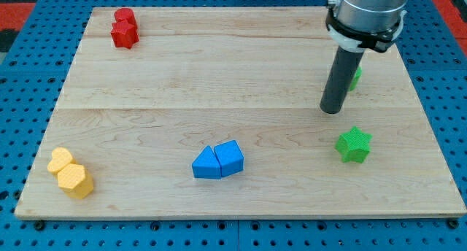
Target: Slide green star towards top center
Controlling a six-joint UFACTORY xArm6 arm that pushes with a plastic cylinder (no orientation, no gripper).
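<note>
Rod hiding a green block [356, 77], perhaps round, tip [333, 111] above green star [354, 144]

Second green block [356, 77] mostly hidden behind rod, shape unclear; arm's upper part cut off at view's top.

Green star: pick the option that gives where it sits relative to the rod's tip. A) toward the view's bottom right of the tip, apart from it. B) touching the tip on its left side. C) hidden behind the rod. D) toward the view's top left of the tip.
A: the green star lies below and to the view's right of my tip, with bare board showing between them.
</note>
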